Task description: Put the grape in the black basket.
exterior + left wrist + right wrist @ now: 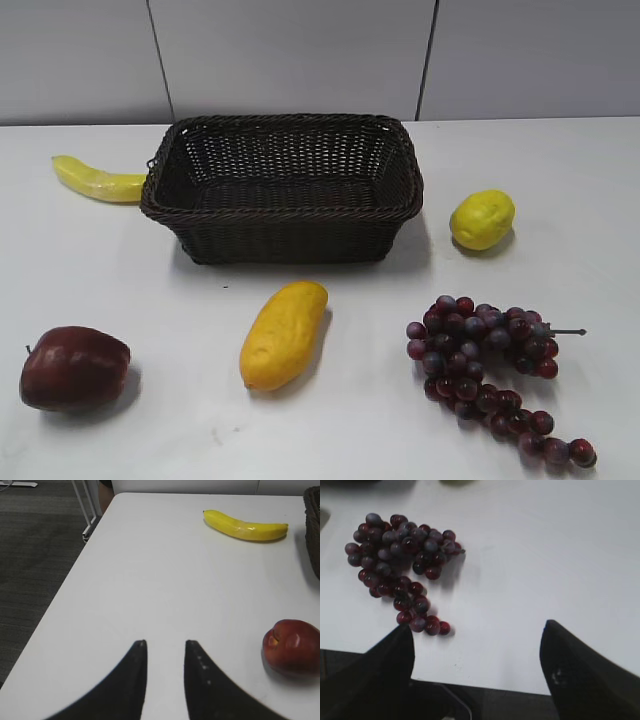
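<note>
The grape bunch (490, 370), dark purple-red with a thin stem, lies on the white table at the front right. It also shows in the right wrist view (400, 565), ahead and left of my right gripper (477, 627), which is open wide and empty near the table's front edge. The black basket (285, 205), woven and empty, stands at the middle back; only its edge (312, 535) shows in the left wrist view. My left gripper (165, 642) is open, with a narrow gap, and empty over bare table. Neither gripper shows in the exterior view.
A yellow mango (283, 333) lies at front centre. A dark red apple (73, 367) sits front left, also in the left wrist view (292, 646). A banana (98, 180) lies left of the basket (245, 526). A lemon (482, 219) sits right of the basket.
</note>
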